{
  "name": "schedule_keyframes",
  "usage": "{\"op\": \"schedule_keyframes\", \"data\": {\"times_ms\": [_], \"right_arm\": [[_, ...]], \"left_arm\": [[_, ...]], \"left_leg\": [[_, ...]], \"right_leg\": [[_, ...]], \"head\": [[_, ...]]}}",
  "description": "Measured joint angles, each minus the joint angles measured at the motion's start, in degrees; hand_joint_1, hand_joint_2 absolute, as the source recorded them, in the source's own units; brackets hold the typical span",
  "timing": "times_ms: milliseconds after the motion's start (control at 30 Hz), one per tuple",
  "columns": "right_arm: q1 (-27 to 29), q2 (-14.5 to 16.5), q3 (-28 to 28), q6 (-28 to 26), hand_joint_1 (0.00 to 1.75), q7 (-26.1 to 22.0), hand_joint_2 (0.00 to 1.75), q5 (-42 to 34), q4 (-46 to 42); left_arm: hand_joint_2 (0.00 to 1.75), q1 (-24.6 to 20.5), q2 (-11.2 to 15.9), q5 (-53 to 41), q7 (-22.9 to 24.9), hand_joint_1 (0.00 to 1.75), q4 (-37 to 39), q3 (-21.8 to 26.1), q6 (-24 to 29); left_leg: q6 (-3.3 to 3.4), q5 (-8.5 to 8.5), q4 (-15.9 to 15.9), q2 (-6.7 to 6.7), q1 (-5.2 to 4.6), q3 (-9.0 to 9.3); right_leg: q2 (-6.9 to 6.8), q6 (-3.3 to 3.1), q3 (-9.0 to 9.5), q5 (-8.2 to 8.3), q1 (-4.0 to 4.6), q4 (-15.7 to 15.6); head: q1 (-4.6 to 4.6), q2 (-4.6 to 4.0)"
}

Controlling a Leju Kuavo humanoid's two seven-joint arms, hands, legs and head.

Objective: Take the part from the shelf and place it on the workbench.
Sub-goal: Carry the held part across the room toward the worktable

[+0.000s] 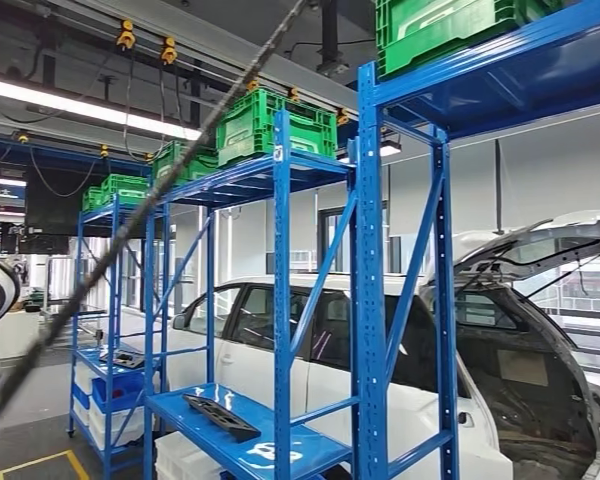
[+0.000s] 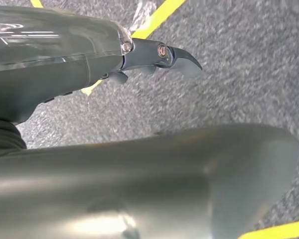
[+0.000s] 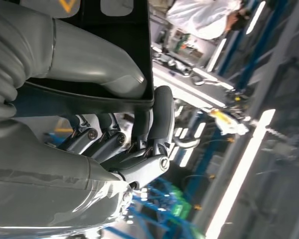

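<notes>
In the right wrist view my right hand [image 3: 140,134] grips a flat black part [image 3: 102,30]. The grey thumb [image 3: 99,67] presses one face of the part and the dark fingers [image 3: 161,117] wrap its edge from the other side. My left hand [image 2: 151,55] hangs over the grey floor and holds nothing, with a dark finger [image 2: 184,59] slightly curved. In the head view another black part [image 1: 220,416] lies on the near blue shelf board [image 1: 282,455]. A similar part [image 1: 122,357] lies on the farther shelf.
Blue steel racks [image 1: 369,300] stand ahead with green crates [image 1: 274,122] on top. Behind them is a white car [image 1: 463,400] with its hatch raised. A black cable [image 1: 131,225] crosses the head view diagonally. Yellow lines [image 2: 157,17] mark the floor.
</notes>
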Motion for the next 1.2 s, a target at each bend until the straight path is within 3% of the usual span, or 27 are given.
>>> {"op": "schedule_keyframes", "data": {"times_ms": [33, 100, 167, 233, 267, 300, 333, 367, 400, 467, 533, 600, 667, 700, 767, 833, 867, 900, 967, 1033, 1100, 1133, 1200], "right_arm": [[-0.58, 0.32, -0.10, -0.04, 1.75, 0.25, 1.75, 0.21, -0.28], [-1.77, 1.04, -0.22, -0.04, 1.75, 0.85, 1.75, 0.51, -0.63], [-2.76, 1.65, -0.29, -0.02, 1.75, 1.21, 1.75, 0.60, -0.98], [-3.29, 1.95, -0.40, -0.02, 1.75, 1.34, 1.75, 0.61, -1.35], [-3.38, 1.99, -0.44, -0.02, 1.75, 1.43, 1.75, 0.61, -1.45], [-3.41, 2.01, -0.45, -0.02, 1.75, 1.51, 1.75, 0.62, -1.50], [-3.42, 2.02, -0.45, -0.02, 1.75, 1.60, 1.75, 0.63, -1.58], [-3.45, 2.07, -0.44, -0.02, 1.75, 1.64, 1.75, 0.64, -1.74], [-3.52, 2.16, -0.43, -0.01, 1.75, 1.66, 1.75, 0.64, -1.96], [-3.83, 2.43, -0.40, 0.03, 1.75, 1.67, 1.75, 0.62, -2.56], [-4.22, 2.59, -0.40, 0.12, 1.75, 1.67, 1.75, 0.55, -3.10], [-4.46, 2.70, -0.39, 0.25, 1.75, 1.67, 1.75, 0.51, -3.58], [-4.62, 2.99, -0.38, 0.40, 1.75, 1.67, 1.75, 0.51, -3.90], [-4.69, 3.14, -0.38, 0.44, 1.75, 1.67, 1.75, 0.50, -3.99], [-4.76, 3.31, -0.35, 0.53, 1.75, 1.68, 1.75, 0.45, -4.07], [-4.76, 3.37, -0.25, 0.68, 1.75, 1.73, 1.75, 0.40, -3.97], [-4.76, 3.42, -0.17, 0.77, 1.75, 1.78, 1.75, 0.36, -3.91], [-4.82, 3.48, -0.09, 0.85, 1.75, 1.81, 1.75, 0.31, -3.84], [-5.11, 3.66, 0.08, 0.96, 1.75, 1.85, 1.75, 0.17, -3.78], [-5.53, 3.85, 0.23, 1.07, 1.75, 1.97, 1.75, 0.00, -3.64], [-5.77, 4.08, 0.42, 1.14, 1.75, 2.14, 1.75, -0.14, -3.38], [-5.88, 4.22, 0.52, 1.16, 1.75, 2.19, 1.75, -0.20, -3.26], [-6.23, 4.50, 0.68, 1.16, 1.75, 2.25, 1.75, -0.35, -3.05]], "left_arm": [[0.00, -0.15, 0.10, -0.25, -0.04, 0.00, 0.00, -0.02, -0.06], [0.00, -0.14, 0.26, -0.71, -0.01, 0.00, 0.00, -0.03, -0.18], [0.00, -0.15, 0.34, -1.14, 0.15, 0.00, 0.00, -0.08, -0.27], [0.00, -0.47, 0.43, -1.49, 0.31, 0.00, 0.00, -0.21, -0.34], [0.00, -0.63, 0.46, -1.65, 0.37, 0.00, 0.00, -0.29, -0.38], [0.00, -0.71, 0.46, -1.78, 0.39, 0.00, 0.00, -0.37, -0.41], [0.00, -0.71, 0.46, -1.90, 0.40, 0.00, 0.00, -0.44, -0.44], [0.00, -0.69, 0.46, -1.93, 0.40, 0.00, 0.00, -0.49, -0.46], [0.00, -0.69, 0.45, -1.96, 0.40, 0.00, 0.00, -0.52, -0.48], [0.00, -0.80, 0.37, -2.01, 0.39, 0.00, 0.00, -0.57, -0.54], [0.00, -0.96, 0.30, -2.16, 0.39, 0.00, 0.00, -0.61, -0.62], [0.00, -0.82, 0.30, -2.35, 0.40, 0.00, 0.00, -0.63, -0.66], [0.00, -0.61, 0.21, -2.43, 0.40, 0.00, 0.01, -0.66, -0.69], [0.00, -0.68, 0.16, -2.43, 0.37, 0.00, 0.02, -0.67, -0.71], [0.00, -1.04, 0.10, -2.42, 0.22, 0.00, 0.02, -0.67, -0.79], [0.00, -1.18, 0.07, -2.54, 0.06, 0.00, 0.02, -0.68, -0.91], [0.00, -1.10, 0.05, -2.68, 0.02, 0.00, 0.02, -0.68, -0.96], [0.00, -1.02, 0.04, -2.83, -0.01, 0.00, 0.02, -0.68, -0.96], [0.00, -1.04, -0.13, -3.02, -0.09, 0.00, 0.02, -0.68, -0.92], [0.00, -1.35, -0.43, -3.05, -0.37, 0.00, 0.01, -0.69, -0.82], [0.00, -1.42, -0.74, -3.07, -0.65, 0.00, 0.02, -0.69, -0.73], [0.00, -1.29, -0.91, -3.07, -0.75, 0.00, 0.02, -0.69, -0.69], [0.00, -1.20, -1.25, -3.05, -0.82, 0.00, 0.01, -0.69, -0.50]], "left_leg": [[0.39, -0.09, -0.73, 0.27, -0.23, 0.17], [1.24, 0.07, -0.91, -0.69, -0.27, -0.08], [1.95, 0.35, -1.03, -1.72, -0.07, -0.15], [2.43, 0.55, -1.08, -2.91, 0.07, -0.25], [2.58, 0.60, -1.07, -3.59, 0.04, -0.28], [2.65, 0.64, -1.06, -4.26, -0.01, -0.29], [2.70, 0.67, -1.05, -4.96, -0.08, -0.28], [2.73, 0.69, -1.03, -5.67, -0.16, -0.24], [2.73, 0.71, -1.01, -6.39, -0.23, -0.19], [2.59, 0.79, -0.95, -7.76, -0.27, -0.23], [2.15, 1.06, -0.90, -8.90, -0.11, -0.68], [1.51, 1.34, -0.96, -9.75, 0.07, -1.16], [0.97, 0.39, 0.06, -8.11, -0.05, -1.81], [0.75, -0.95, 1.99, -6.73, -0.09, -2.69], [0.19, -4.46, 8.92, -4.79, 0.09, -5.82], [-0.39, -5.80, 13.97, -4.28, 0.51, -7.96], [-0.62, -4.95, 13.50, -4.02, 0.71, -7.60], [-0.81, -3.24, 10.85, -3.53, 0.88, -6.18], [-0.93, 0.03, 3.40, -0.99, 0.78, -2.47], [-0.21, 0.98, -0.45, 1.02, 0.35, -0.87], [0.84, 0.85, -0.66, 0.31, 0.06, -1.11], [1.21, 0.94, -0.73, -0.35, 0.06, -1.15], [2.02, 1.17, -0.87, -1.55, 0.18, -1.17]], "right_leg": [[-0.55, 0.26, -0.05, -0.04, 0.18, 0.09], [-1.44, 0.76, -0.03, -0.23, 0.18, 0.19], [0.29, 1.27, -0.60, -1.85, -0.09, 2.00], [3.30, 1.56, -3.21, -5.44, -0.34, 8.34], [4.10, 1.60, -5.05, -7.20, -0.38, 12.48], [4.44, 1.61, -6.53, -8.16, -0.39, 15.66], [4.62, 1.56, -7.19, -8.03, -0.38, 16.96], [4.84, 1.43, -6.77, -6.73, -0.36, 15.82], [5.33, 1.20, -5.36, -4.57, -0.34, 12.55], [7.60, 0.54, -1.95, -0.67, -0.35, 4.67], [8.96, 0.17, -0.43, 0.41, -0.28, 0.94], [8.06, -0.03, -0.28, 0.45, -0.31, 0.31], [6.82, -0.52, -0.14, 0.80, -0.59, -0.26], [6.09, -0.75, -0.07, 0.95, -0.74, -0.52], [4.53, -0.88, -0.12, 0.99, -0.73, -0.58], [2.92, -0.81, -0.17, 0.93, -0.76, -0.55], [2.25, -0.72, -0.16, 0.86, -0.79, -0.51], [1.64, -0.55, -0.11, 0.75, -0.84, -0.45], [0.56, 0.05, -0.02, 0.39, -0.70, -0.20], [-0.54, 0.73, -0.05, 0.11, -0.27, 0.04], [-1.86, 1.19, 0.08, 0.01, -0.11, 0.02], [-1.83, 1.44, 0.19, -0.31, -0.27, 0.16], [0.57, 1.79, -0.71, -2.49, -0.63, 2.88]], "head": [[0.00, 0.00], [0.00, 0.00], [-0.01, 0.00], [-0.02, 0.00], [-0.02, 0.00], [-0.02, 0.00], [-0.02, 0.00], [-0.02, 0.00], [-0.02, 0.00], [-0.01, 0.00], [0.00, 0.00], [0.00, 0.00], [0.00, 0.00], [0.01, 0.00], [0.01, 0.00], [0.01, 0.00], [0.01, 0.00], [0.01, 0.00], [0.01, 0.00], [-0.01, 0.00], [-0.01, 0.00], [-0.01, 0.00], [-0.01, 0.00]]}}
